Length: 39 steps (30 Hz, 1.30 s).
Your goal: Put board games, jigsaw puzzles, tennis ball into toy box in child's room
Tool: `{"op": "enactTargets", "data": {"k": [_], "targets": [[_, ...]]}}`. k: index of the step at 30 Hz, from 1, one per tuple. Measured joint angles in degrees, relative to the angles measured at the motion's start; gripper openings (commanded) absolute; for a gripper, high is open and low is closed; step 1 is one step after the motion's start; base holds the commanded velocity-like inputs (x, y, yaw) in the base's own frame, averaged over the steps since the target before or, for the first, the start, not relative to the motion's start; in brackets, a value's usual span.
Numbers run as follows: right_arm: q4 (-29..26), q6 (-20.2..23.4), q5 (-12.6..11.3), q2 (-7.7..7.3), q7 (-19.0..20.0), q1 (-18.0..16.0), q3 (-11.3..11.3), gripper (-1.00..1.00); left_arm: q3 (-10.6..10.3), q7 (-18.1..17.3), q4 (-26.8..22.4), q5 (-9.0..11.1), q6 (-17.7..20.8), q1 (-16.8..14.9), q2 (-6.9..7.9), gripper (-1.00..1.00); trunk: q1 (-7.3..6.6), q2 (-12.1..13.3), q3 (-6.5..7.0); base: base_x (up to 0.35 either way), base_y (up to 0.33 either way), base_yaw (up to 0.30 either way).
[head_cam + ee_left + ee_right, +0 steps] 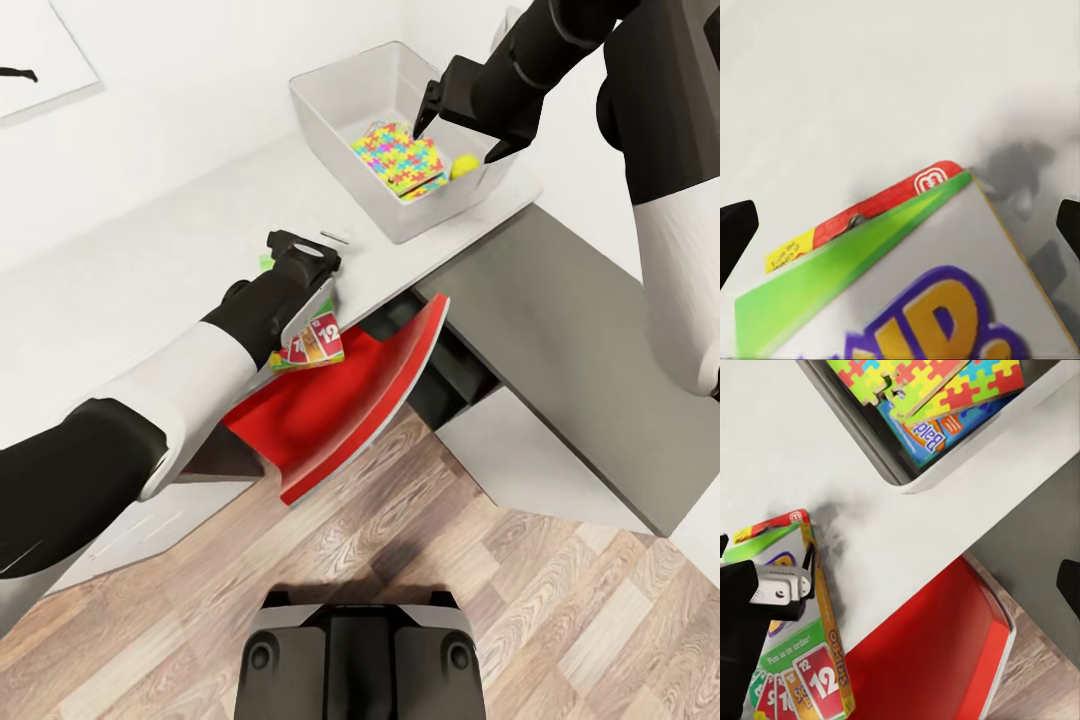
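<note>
Left pincer [310, 300] open over a board game [312, 345], green and red box with numbered cards printed on the cover. Box lying at the near edge of the worktop [150, 270], tilted, one end hanging past the edge above a red chair [330, 410]. In the right wrist view, same game [802, 660] between the open fingers near one end, fingers [776, 585] over the upper part.

Handling, judged: light, stiff card box, glossy cover, likely a bit slippery. Hold near one end would let it droop or swing; grip closer to the middle would sit steadier. Not fragile, corners could dent.

Right pincer [455, 125] hovering over the far right part of the toy box [330, 125], jaws apart, nothing between them.

Toy box on the far worktop, right of centre, pale grey, flared walls. Contents seen from the head: puzzle [395, 155] of many colours lying on top, tennis ball [464, 166] yellow-green against the right wall. Right wrist view adds two puzzle sheets [922, 382] overlapping, and under them a blue game [926, 435] with orange lettering. Room left along the far-left side of the box.

Judged progress: most toys already in; the game under the left pincer needs grasping, then carrying up and right over the rim.
</note>
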Motion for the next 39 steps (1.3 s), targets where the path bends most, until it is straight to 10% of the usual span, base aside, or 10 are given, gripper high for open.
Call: {"op": "enactTargets", "data": {"k": [39], "targets": [[0.51,0.09,0.06,0.06,0.04,0.00,-0.06,1.00,-0.07,-0.16,-0.27,0.11,-0.35,1.08,0.00,1.00,0.00,0.00,-1.30,0.000,0.000,0.000]]}}
